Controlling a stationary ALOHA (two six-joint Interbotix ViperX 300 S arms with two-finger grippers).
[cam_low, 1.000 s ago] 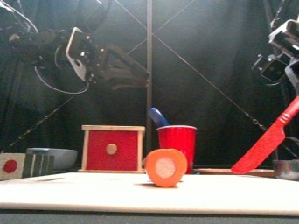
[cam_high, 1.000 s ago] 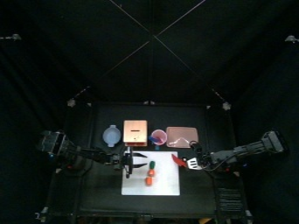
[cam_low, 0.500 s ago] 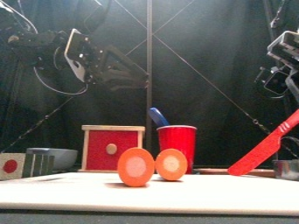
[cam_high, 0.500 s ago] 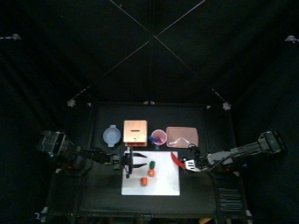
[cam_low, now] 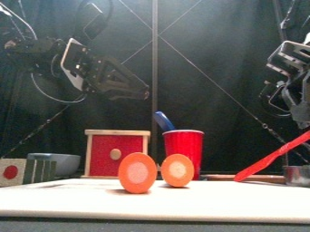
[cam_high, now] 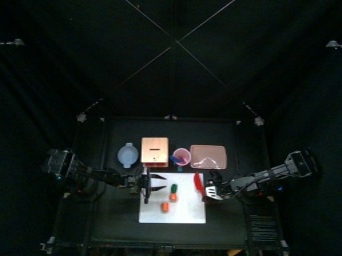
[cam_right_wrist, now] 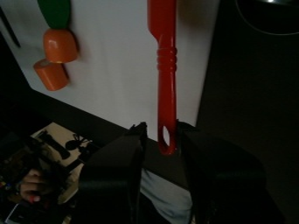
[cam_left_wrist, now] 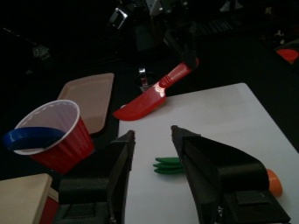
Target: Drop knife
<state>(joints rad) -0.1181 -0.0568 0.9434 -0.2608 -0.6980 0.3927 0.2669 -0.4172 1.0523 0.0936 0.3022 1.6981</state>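
**Knife release: nearly complete**

The right claw [cam_right_wrist: 160,131] has parted jaws flanking the handle end of the knife [cam_right_wrist: 163,61] with no clamping visible; contact cannot be excluded. The knife, smooth slender red plastic, slants with its tip at the white mat [cam_high: 187,208] edge. Remaining: retract. The left claw [cam_left_wrist: 152,140] hovers open above the mat, near two round orange carrot pieces [cam_low: 158,170].

The pen was dim, with black curtains swallowing most of the light. Dark curtain hung behind the table, reaching the top of the front view. The white board [cam_high: 174,200] caught the light and shone. The right gripper's [cam_right_wrist: 162,131] own jaws looked dark and soft-edged up close.
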